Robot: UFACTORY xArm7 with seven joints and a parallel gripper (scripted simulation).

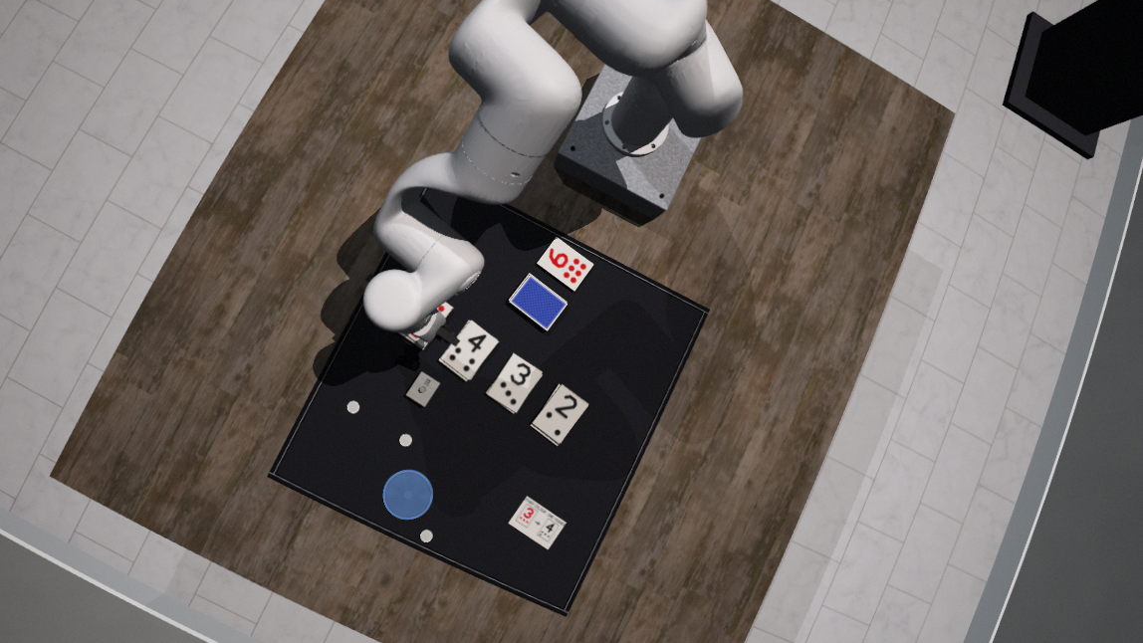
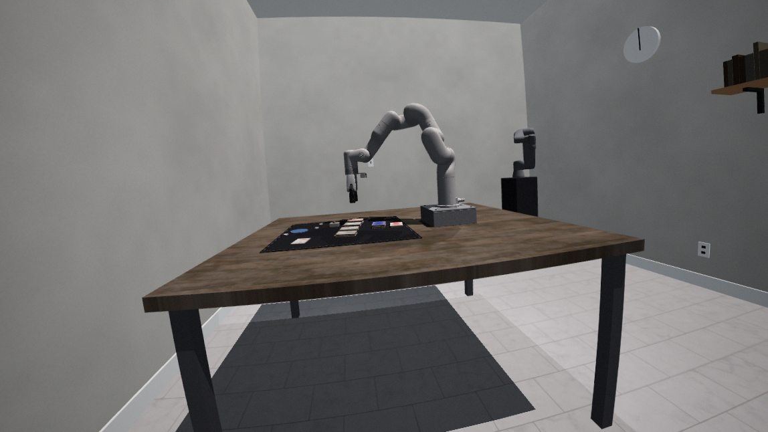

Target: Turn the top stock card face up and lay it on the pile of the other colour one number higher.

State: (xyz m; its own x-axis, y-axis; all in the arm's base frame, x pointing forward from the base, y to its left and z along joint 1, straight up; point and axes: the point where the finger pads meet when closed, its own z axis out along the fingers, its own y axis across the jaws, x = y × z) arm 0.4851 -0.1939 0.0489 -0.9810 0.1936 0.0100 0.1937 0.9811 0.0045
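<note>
The face-down blue stock point(image 1: 538, 302) lies on the black mat point(image 1: 495, 402), with a red 6 card point(image 1: 566, 263) just behind it. Three face-up piles stand in a row: a black 4 point(image 1: 468, 349), a black 3 point(image 1: 514, 381) and a black 2 point(image 1: 560, 413). A card with red marks point(image 1: 441, 311) peeks out from under my wrist at the left end of the row; its number is hidden. It also shows in the exterior view point(image 2: 354, 219). My gripper point(image 1: 431, 335) is open and empty. It hangs well above the mat in the exterior view point(image 2: 352, 196).
A small grey tile point(image 1: 422, 389), a blue disc point(image 1: 407, 494), three white dots and a small card showing a red 3 and a black 4 point(image 1: 537, 522) lie on the front of the mat. The arm's grey base point(image 1: 627, 151) stands behind the mat.
</note>
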